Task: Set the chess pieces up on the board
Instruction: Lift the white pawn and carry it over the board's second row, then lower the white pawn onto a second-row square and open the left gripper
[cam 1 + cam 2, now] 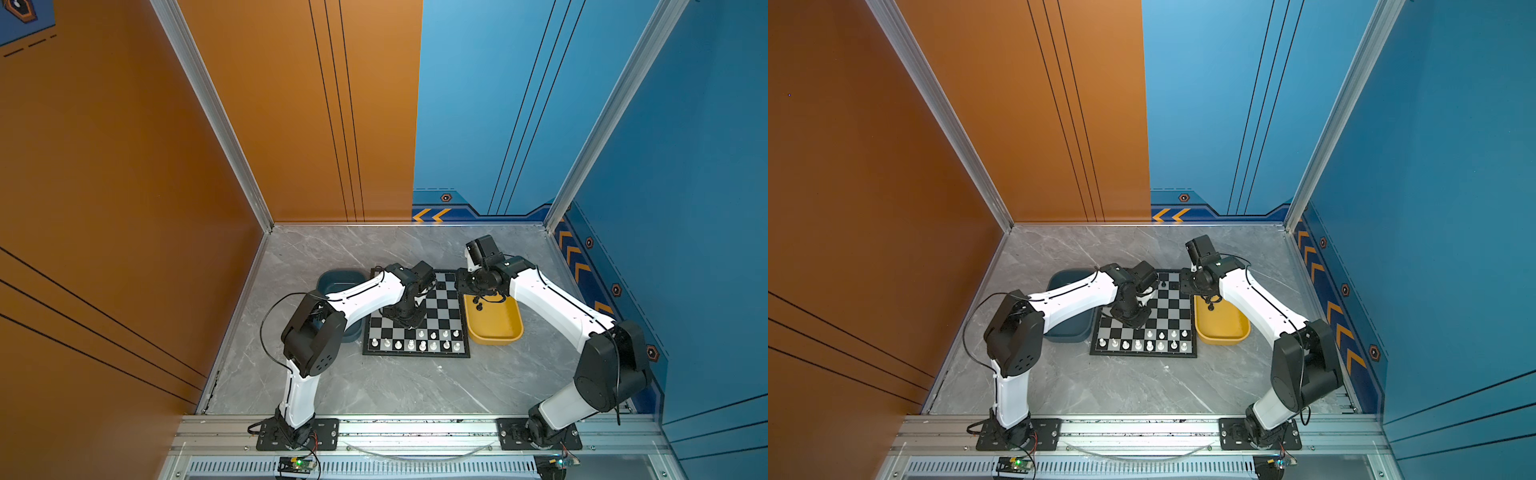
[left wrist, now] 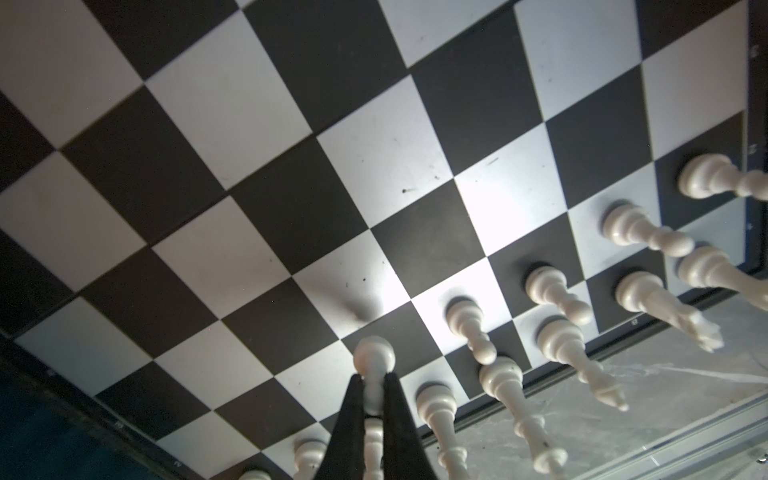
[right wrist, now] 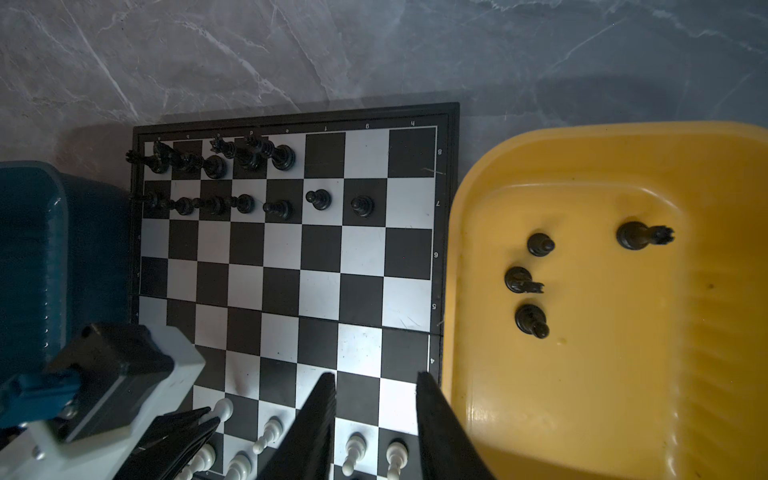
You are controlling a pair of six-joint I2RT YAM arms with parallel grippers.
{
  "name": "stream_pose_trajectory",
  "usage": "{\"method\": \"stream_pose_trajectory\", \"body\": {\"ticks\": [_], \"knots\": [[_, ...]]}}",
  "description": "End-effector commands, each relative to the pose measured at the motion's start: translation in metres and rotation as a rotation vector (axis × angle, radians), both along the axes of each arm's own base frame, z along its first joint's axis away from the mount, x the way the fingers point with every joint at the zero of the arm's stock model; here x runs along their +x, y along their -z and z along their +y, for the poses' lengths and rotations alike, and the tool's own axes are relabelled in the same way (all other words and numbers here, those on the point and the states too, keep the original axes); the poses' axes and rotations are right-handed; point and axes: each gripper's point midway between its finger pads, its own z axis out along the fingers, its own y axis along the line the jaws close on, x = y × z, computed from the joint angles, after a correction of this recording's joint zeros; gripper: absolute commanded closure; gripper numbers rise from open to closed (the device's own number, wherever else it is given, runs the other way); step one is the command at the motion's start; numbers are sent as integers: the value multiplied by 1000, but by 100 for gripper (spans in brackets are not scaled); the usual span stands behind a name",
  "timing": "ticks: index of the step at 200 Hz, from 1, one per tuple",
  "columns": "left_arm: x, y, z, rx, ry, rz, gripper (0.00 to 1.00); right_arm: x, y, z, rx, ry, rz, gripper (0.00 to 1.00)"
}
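While a grey marbled bench (image 1: 374,386) carries the whole scene, a flat square chessboard of black and silvery squares (image 1: 444,303) lies at its middle. A deep dark blue plastic tray (image 1: 332,276) sits against one side of it and a shallow yellow plastic tray (image 1: 494,341) against the other.

Over the chessboard's near rows, the left claw (image 2: 374,384) is clenched on a glossy white chess piece (image 2: 374,357), whose rounded end pokes out past the fingertips. Whether that end touches a square cannot be told. The right claw (image 3: 376,376) stands released with nothing between its jaws, above the chessboard's edge just beside the yellow plastic tray.

Rows of small white pieces (image 1: 422,345) fill most of the near two ranks. Tiny black pieces (image 3: 249,160) crowd the far two, where several squares toward the yellow side are bare. Four more loose black figurines (image 3: 540,245) stand in the yellow plastic tray, three close together and one well apart.

Each figurine looks light, stiff and slick, with a narrow waist over a small round base, so it would likely tip or squirt free under a careless pinch. The safest hold appears to be on the stem just under the head, jaws square to it. A straight descent would spare the close-set neighbours.
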Motion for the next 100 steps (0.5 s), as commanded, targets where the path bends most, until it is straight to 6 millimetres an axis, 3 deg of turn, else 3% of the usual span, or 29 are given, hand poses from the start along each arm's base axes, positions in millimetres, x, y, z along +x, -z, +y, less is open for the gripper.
{"method": "stream_pose_trajectory", "body": {"ticks": [1,100], "knots": [[-15,5,1,16,25,47,100,-2,-2,0,-4,11,-15,65],[-25,16,1,33,26,82,100,-3,-3,3,-5,2,-18,65]]}}
